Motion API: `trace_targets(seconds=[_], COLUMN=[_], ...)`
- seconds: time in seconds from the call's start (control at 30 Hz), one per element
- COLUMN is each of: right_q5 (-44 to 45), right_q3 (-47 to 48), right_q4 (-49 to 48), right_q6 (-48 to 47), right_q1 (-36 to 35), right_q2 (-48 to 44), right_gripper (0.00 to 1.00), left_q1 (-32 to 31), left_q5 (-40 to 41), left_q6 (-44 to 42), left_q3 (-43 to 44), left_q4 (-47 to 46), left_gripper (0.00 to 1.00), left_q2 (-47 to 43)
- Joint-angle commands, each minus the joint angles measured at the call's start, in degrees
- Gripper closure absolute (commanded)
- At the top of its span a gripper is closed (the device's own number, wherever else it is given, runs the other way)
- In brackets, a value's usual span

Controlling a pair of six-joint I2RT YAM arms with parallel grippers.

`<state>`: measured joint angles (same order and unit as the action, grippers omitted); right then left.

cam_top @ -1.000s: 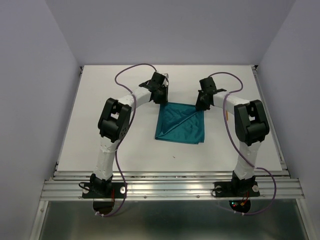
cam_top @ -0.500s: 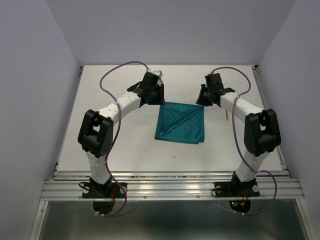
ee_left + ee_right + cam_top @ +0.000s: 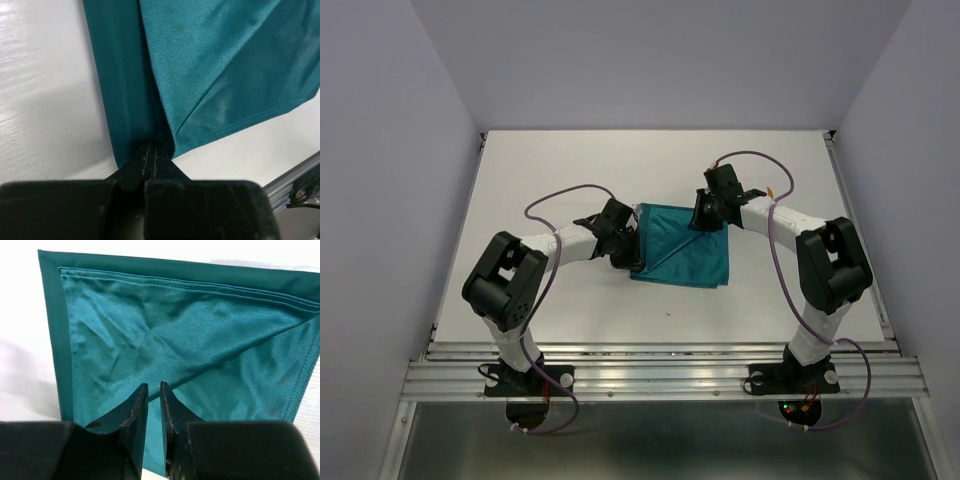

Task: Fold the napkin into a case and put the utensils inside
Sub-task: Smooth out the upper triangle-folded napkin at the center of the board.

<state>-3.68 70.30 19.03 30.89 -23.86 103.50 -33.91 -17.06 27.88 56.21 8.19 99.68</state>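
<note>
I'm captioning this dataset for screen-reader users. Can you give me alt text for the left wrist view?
The left gripper, jaws shut, pinches an edge of the folded teal napkin, which lies flat on the white table. A diagonal fold line crosses the cloth, and a metal rail shows at lower right.

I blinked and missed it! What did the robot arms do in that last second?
The left gripper swung back from the napkin's far left corner to its near left corner and closed, apparently pinching the cloth. The right gripper slid from the far right corner inward over the napkin, fingers slightly apart. The napkin itself stayed put, folded the same.
</note>
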Motion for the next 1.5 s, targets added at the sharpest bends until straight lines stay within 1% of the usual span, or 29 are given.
trace_targets(seconds=[0.0, 0.13, 0.3, 0.53, 0.7, 0.87, 0.97, 1.13, 1.47], right_q5=[-0.4, -0.5, -0.8, -0.3, 0.8, 0.8, 1.0, 1.2, 2.2], right_q3=[0.1, 0.1, -0.1, 1.0, 2.0, 2.3, 2.3, 2.0, 1.5], right_q4=[-2.3, -2.2, -2.0, -2.0, -2.1, -2.2, -2.2, -2.2, -2.2], right_q6=[0.8, 0.7, 0.4, 0.2, -0.2, 0.0, -0.1, -0.2, -0.2], right_q1=[0.2, 0.2, 0.2, 0.2, 0.2, 0.2, 0.2, 0.2, 0.2], right_q2=[0.6, 0.8, 0.6, 3.6, 7.8, 8.3, 7.9, 7.7, 7.0], right_gripper=[0.78, 0.79, 0.79, 0.79, 0.79, 0.79, 0.79, 0.79, 0.79], left_q1=[-0.4, -0.5, -1.3, -3.6, -5.5, -6.0, -6.0, -5.9, -5.8], left_q5=[0.5, 3.2, 5.8, 5.3, 2.6, 1.8, 3.1, 10.4, 14.8], left_q6=[1.0, 0.5, -0.5, -1.3, -1.2, -1.5, -1.8, -1.9, 0.6], left_q3=[-0.2, 1.0, 3.6, 6.2, 5.7, 4.4, 3.5, 2.7, 0.0], left_q4=[-3.5, -1.5, 1.0, 3.6, 2.5, 1.2, 0.5, -0.1, -1.9], left_gripper=[1.00, 1.00, 1.00, 1.00, 1.00, 1.00, 1.00, 1.00, 1.00], left_q2=[-4.2, -3.7, -7.9, -9.4, -8.5, -6.9, -6.4, -4.0, -0.9])
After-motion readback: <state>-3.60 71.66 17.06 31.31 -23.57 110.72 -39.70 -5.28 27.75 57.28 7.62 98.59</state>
